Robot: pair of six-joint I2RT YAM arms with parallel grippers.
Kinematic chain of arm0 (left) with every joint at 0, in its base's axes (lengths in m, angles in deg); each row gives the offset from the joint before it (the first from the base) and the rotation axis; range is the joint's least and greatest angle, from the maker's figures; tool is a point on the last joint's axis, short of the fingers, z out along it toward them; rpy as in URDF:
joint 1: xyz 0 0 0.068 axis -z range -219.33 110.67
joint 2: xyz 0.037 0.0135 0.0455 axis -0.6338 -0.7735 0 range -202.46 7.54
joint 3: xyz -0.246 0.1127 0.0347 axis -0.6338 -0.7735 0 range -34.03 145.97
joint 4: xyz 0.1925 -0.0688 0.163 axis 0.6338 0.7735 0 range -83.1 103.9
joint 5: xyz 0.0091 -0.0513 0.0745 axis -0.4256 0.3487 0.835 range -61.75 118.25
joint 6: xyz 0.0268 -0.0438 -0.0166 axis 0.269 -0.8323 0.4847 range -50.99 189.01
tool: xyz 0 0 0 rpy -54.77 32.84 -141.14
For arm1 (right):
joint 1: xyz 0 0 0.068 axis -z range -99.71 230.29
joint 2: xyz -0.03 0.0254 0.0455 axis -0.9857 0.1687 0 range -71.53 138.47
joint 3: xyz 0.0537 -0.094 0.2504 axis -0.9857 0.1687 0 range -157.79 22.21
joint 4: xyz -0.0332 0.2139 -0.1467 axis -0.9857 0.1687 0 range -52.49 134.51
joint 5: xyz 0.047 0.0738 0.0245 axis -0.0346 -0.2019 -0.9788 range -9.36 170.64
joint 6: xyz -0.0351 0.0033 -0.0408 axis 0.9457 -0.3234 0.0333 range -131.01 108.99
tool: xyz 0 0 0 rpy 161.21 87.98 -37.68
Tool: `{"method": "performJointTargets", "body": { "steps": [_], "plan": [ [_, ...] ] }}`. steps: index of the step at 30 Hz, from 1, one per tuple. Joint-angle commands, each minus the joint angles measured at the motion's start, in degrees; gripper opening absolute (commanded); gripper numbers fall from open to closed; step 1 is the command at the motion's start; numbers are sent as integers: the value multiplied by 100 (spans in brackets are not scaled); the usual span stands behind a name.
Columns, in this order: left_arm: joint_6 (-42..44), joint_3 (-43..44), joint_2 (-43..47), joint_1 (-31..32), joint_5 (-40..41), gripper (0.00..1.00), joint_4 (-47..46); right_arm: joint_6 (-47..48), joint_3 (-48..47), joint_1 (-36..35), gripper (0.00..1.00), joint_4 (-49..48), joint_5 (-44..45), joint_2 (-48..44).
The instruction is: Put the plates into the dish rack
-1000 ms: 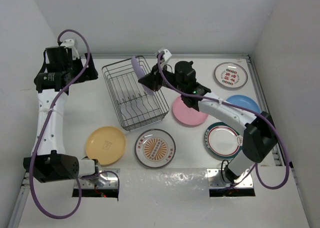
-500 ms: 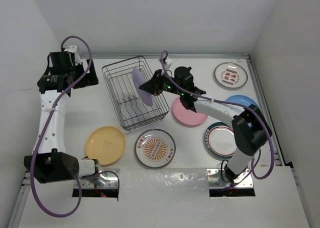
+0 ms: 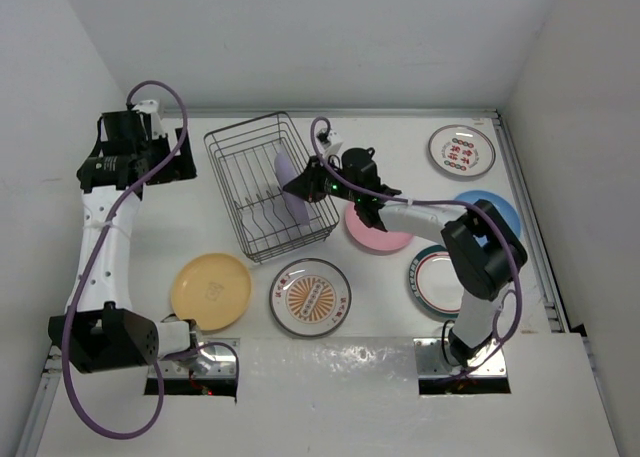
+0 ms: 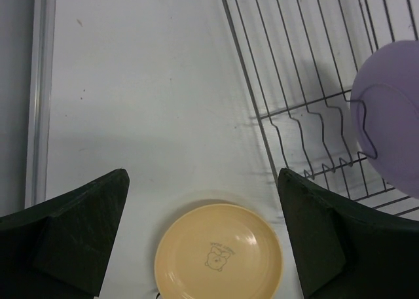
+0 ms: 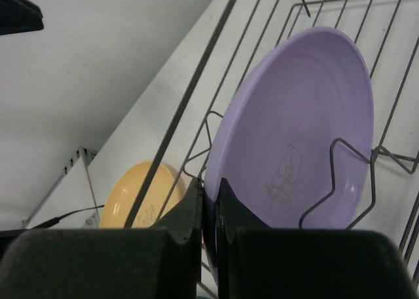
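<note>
My right gripper is shut on the rim of a purple plate, held upright inside the dark wire dish rack among the divider prongs. In the right wrist view the fingers pinch the purple plate's edge, with a rack wire crossing in front of it. My left gripper is open and empty, high to the left of the rack. In the left wrist view it looks down on a yellow plate and the rack's side, with the purple plate at right.
On the table lie the yellow plate, an orange-centred printed plate, a pink plate, a blue plate, a red-and-green-rimmed white plate and a grey-rimmed printed plate. White walls enclose the table.
My right gripper has carried the purple plate from above the rack's far edge down into the rack. My left arm has shifted slightly.
</note>
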Motion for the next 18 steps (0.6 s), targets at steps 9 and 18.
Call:
{"method": "performJointTargets", "body": {
  "steps": [9,18],
  "plan": [
    [257,-187,194,-74,-14,93,-137,267,-244,30,33,171,-243,43],
    [344,-3,167,-65,-216,93,-67,1611,-674,127,78,2031,670,-827]
  ]
}}
